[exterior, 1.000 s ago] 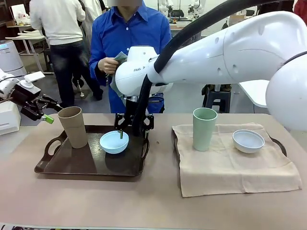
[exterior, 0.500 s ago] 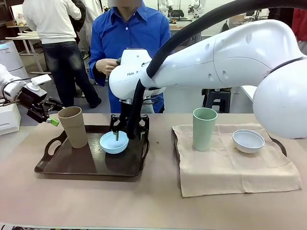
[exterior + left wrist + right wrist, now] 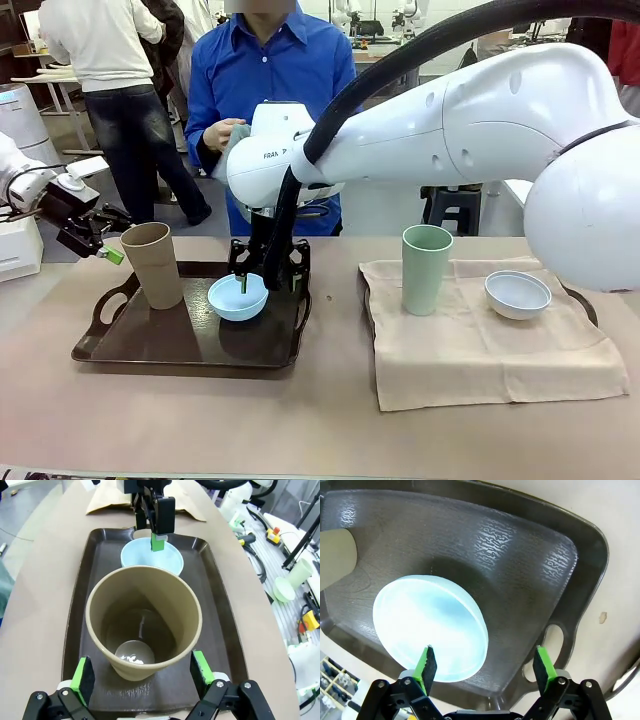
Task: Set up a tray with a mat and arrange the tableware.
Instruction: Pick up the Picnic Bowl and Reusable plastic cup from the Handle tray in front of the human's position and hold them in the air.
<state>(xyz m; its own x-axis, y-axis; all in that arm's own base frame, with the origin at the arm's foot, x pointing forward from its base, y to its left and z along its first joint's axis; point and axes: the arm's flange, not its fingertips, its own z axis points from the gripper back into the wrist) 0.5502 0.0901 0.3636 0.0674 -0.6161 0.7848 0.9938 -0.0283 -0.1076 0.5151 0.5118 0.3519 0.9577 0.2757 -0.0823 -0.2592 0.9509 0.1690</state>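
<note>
A dark brown tray on the left holds the tan tumbler and the light blue bowl. My right gripper hangs open over the bowl's right rim, one finger inside the bowl and the other outside. From the right wrist, the bowl lies under the left pad, above the tray. My left gripper is open just left of the tumbler. From the left wrist, the tumbler stands between its open pads. On the right, the beige mat carries the pale green tumbler and the white bowl.
A second tray's handle sticks out from under the mat at the right. A person in a blue shirt stands at the far side, one hand holding a cloth. A white box sits at the table's left edge.
My right arm has barely moved, its fingers still at the blue bowl's rim. The left gripper has edged a little toward the tan tumbler.
</note>
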